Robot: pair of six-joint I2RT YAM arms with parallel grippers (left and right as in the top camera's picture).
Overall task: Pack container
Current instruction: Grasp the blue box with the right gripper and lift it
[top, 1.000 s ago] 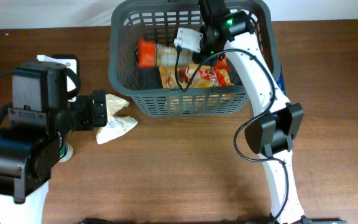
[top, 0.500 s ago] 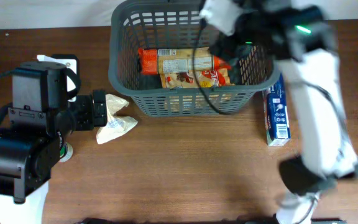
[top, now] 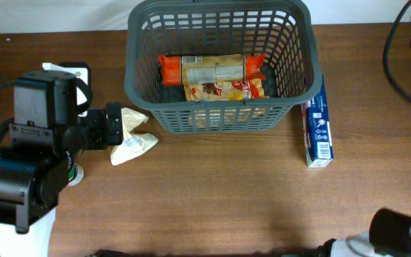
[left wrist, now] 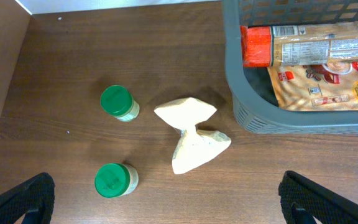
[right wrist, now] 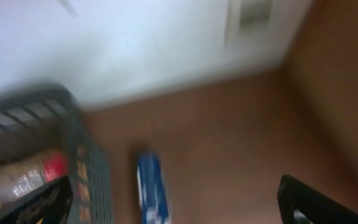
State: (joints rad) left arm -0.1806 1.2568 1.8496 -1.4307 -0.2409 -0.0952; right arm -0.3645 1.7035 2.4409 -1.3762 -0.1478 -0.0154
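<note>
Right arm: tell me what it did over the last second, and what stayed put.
The right arm pulled out of the container and swung off right, leaving the orange-capped packet and snack bag inside. Left arm, white bag and blue box stayed put.

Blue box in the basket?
No, the blue box lies on the table just outside the basket's right wall.

On the brown wooden tabletop (top: 212, 185) I see the grey basket (top: 220, 118) standing toward the far edge. A blue box (top: 318, 128) lies just beside its right wall. What looks like a crumpled white bag (left wrist: 191, 134) lies near its left corner. A green-capped jar (left wrist: 118, 102) and a second green-capped jar (left wrist: 114, 180) stand farther left.
</note>
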